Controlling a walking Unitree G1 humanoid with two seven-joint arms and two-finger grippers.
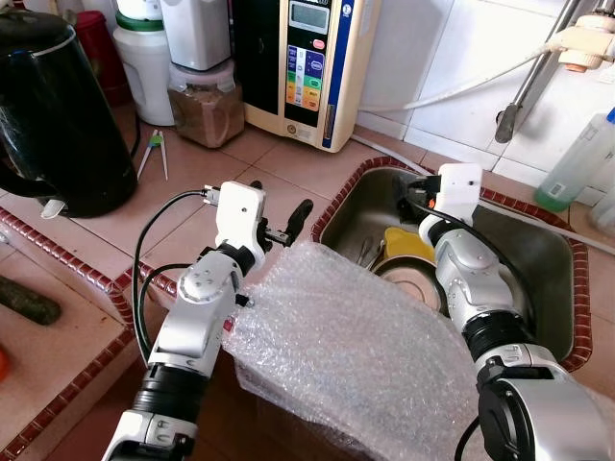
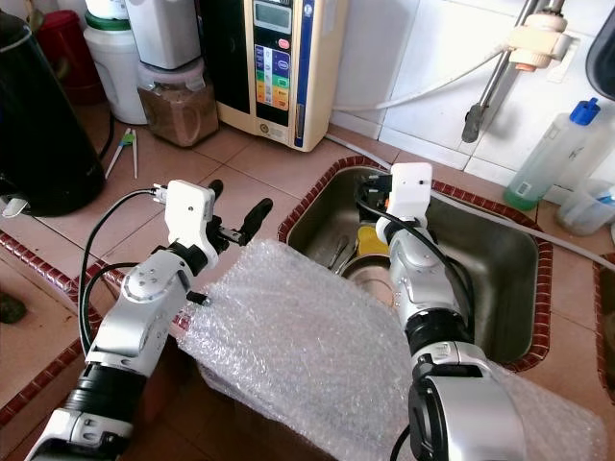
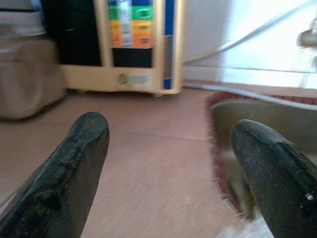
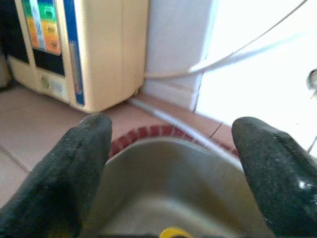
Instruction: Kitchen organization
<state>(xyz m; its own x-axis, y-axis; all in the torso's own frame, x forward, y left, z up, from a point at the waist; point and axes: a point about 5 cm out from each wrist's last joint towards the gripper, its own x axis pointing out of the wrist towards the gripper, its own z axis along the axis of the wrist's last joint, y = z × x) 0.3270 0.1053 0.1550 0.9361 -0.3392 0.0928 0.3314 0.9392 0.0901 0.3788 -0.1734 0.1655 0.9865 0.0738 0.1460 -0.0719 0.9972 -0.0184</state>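
My left gripper (image 1: 281, 205) hovers open over the tiled counter, just left of the steel sink (image 1: 543, 252), with nothing between its fingers (image 3: 79, 168). My right gripper (image 2: 371, 198) reaches over the sink's far left corner, open and empty, as its wrist view shows between the fingers (image 4: 74, 168). In the sink lie a yellow item (image 1: 404, 242), a round dish (image 1: 415, 280) and some cutlery, partly hidden by my right arm. A sheet of bubble wrap (image 1: 356, 336) lies across the counter edge in front of me, beneath both arms.
A black kettle (image 1: 58, 106) stands at the far left. Behind are a blender jar of brown powder (image 1: 205, 110), a cream water purifier (image 1: 303, 67) with its hose, and a tap (image 1: 538, 67). A bottle (image 1: 577, 163) stands right of the sink.
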